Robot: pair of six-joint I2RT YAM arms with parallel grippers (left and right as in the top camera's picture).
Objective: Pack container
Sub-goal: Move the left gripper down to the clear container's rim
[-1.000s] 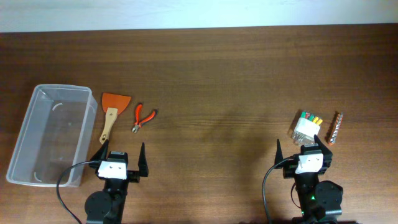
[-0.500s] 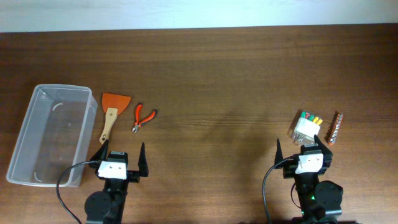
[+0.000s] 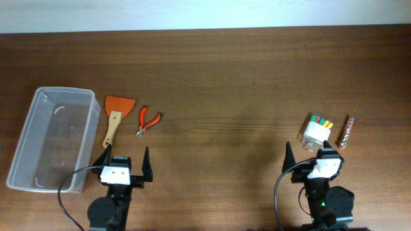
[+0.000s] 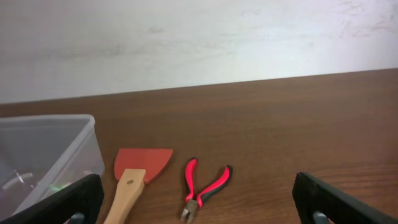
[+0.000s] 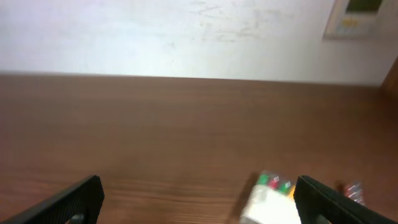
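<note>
The clear plastic container (image 3: 51,138) lies empty at the table's left; its corner shows in the left wrist view (image 4: 46,155). Beside it lie an orange scraper with a wooden handle (image 3: 115,117) (image 4: 138,174) and red-and-black pliers (image 3: 148,120) (image 4: 204,186). At the right lie a clear pack of coloured pieces (image 3: 316,131) (image 5: 270,196) and a small brown stick-like item (image 3: 347,131). My left gripper (image 3: 124,164) (image 4: 199,208) is open and empty near the front edge, just in front of the scraper and pliers. My right gripper (image 3: 311,158) (image 5: 199,208) is open and empty, just in front of the pack.
The brown wooden table (image 3: 225,83) ends at a white wall along its far edge (image 3: 205,29). Both arm bases stand at the front edge, with black cables trailing from the wrists.
The right wrist has turned slightly, tilting to the right. Nothing else has moved.
</note>
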